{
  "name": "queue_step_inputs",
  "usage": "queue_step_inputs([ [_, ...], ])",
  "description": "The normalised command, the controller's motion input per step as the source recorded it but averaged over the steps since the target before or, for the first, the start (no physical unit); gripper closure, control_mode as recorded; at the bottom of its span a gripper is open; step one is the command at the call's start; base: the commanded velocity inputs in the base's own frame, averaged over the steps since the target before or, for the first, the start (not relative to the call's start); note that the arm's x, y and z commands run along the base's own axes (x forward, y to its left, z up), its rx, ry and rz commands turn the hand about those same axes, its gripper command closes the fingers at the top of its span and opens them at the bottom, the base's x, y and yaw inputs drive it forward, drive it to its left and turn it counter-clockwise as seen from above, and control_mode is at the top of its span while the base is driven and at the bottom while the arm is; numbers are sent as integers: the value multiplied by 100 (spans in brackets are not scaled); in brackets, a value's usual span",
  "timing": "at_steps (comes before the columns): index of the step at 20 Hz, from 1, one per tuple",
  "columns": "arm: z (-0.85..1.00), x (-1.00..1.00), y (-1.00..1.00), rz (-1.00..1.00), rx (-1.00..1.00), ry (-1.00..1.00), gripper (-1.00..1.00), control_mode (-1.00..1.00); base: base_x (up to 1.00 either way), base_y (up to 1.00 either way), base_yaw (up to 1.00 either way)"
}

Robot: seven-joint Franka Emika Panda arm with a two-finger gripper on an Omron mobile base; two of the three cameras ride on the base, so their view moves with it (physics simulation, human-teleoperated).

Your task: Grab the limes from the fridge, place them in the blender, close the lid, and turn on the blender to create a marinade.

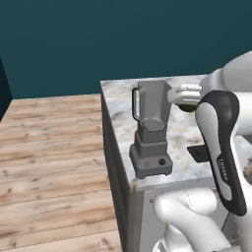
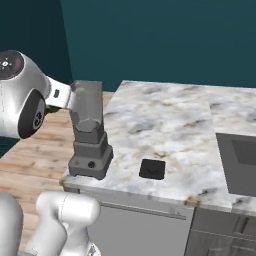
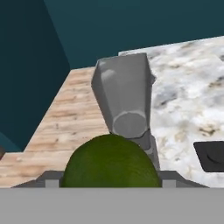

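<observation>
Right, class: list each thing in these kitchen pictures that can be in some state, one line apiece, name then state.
blender: upright on the counter, jar open at the top, no lid on it.
lid: off, lying flat on the counter beside the blender.
lime: held in the gripper, beside the jar's rim, not yet inside.
gripper: shut on the lime.

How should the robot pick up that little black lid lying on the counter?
Probably from straight above, pinching two opposite edges of the lid. It lies flat on the marble counter, square and thin, with open counter around it and the blender standing well apart.
</observation>
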Motion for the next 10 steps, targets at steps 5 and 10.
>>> queue_step_inputs([
  [5,68,75,-9,1,-4,1,100,-100,0,0,0],
  [10,3,99,0,3,-1,15,100,-100,0,0,0],
])
